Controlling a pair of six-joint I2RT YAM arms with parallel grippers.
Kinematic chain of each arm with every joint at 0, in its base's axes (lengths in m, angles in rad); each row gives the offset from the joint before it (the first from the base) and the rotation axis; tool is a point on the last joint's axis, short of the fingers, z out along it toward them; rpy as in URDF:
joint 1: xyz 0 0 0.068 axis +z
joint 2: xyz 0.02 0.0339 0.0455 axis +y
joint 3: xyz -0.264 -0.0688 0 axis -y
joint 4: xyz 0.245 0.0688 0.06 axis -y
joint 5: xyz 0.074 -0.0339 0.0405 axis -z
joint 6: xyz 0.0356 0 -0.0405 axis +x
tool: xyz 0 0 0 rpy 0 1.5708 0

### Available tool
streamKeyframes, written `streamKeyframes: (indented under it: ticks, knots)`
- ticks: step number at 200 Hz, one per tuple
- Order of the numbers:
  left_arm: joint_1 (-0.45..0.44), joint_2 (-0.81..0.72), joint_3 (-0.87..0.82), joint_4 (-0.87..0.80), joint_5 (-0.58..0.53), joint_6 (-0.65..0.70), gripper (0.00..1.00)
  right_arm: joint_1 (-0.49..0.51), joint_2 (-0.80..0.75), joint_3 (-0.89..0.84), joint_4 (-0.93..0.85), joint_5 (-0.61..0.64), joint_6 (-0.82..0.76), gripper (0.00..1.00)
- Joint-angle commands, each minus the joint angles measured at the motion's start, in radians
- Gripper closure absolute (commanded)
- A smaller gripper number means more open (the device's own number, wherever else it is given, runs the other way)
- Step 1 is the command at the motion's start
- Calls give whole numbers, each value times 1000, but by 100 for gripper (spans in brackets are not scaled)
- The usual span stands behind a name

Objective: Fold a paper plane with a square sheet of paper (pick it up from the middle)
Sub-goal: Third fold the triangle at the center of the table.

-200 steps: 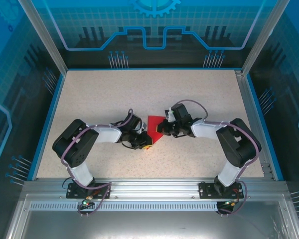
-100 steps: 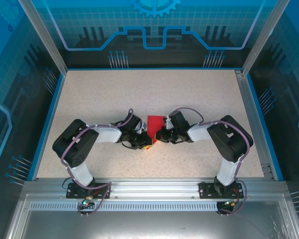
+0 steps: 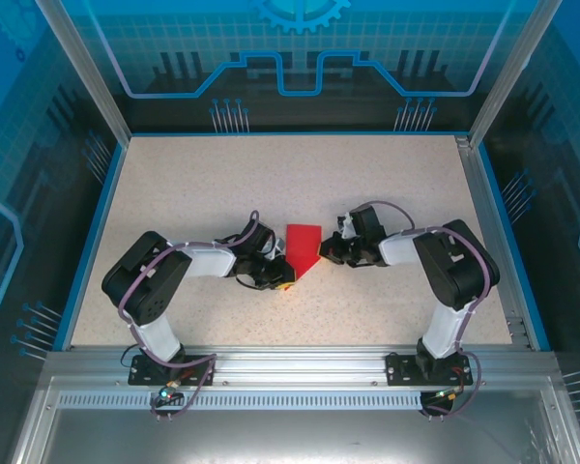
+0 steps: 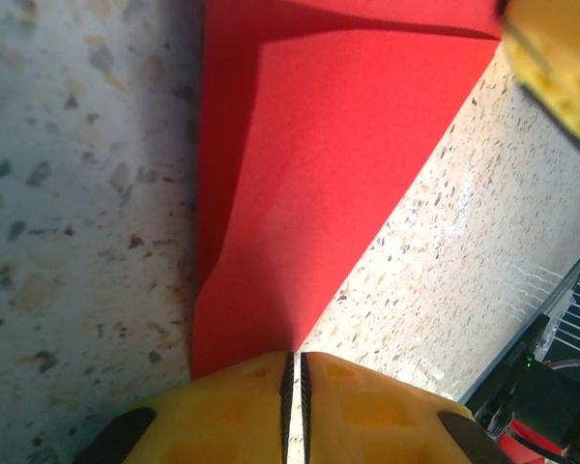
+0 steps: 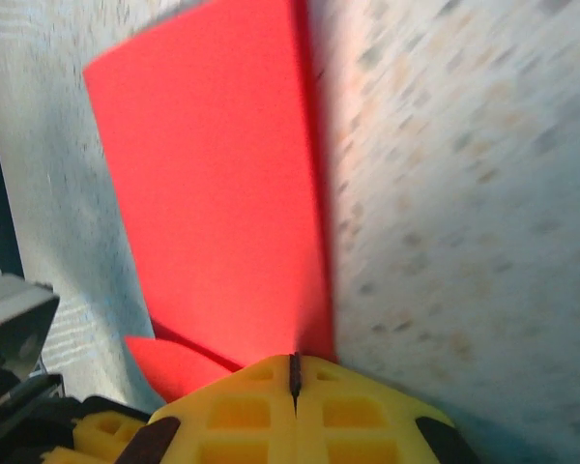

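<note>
While my left gripper is slightly open at the bright red folded paper sheet, my right gripper sits closed at its edge.

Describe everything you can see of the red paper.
The red paper is thin, plain and matte, partly folded: a straight far edge tapering to a near point. It lies on the speckled table, an overlapping layer showing in the left wrist view. The left fingers are slightly open at its point; the shut right fingers sit at its edge.

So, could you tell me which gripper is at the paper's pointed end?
The left gripper: it is slightly open at the paper's point, while the right gripper sits by its right edge.
</note>
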Motion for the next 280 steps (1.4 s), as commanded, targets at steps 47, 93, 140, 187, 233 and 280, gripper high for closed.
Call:
streamKeyframes:
  ticks: [47,93,140,187,233,280]
  knots:
    - [8,20,-7,-107,-9,26,84,52,-99,48,-76,30,-46,98]
    - [8,21,-3,-107,1,30,83,161,-31,74,-68,29,-16,99]
    - [7,23,-1,-118,18,44,83,168,33,25,-55,41,3,100]
    - [8,-16,-29,-167,34,67,82,147,66,-5,-80,67,-6,100]
    - [7,-50,-68,-198,49,73,82,141,63,6,-101,71,-19,100]
    - [8,-106,-80,-233,34,67,82,141,58,28,-104,52,-20,100]
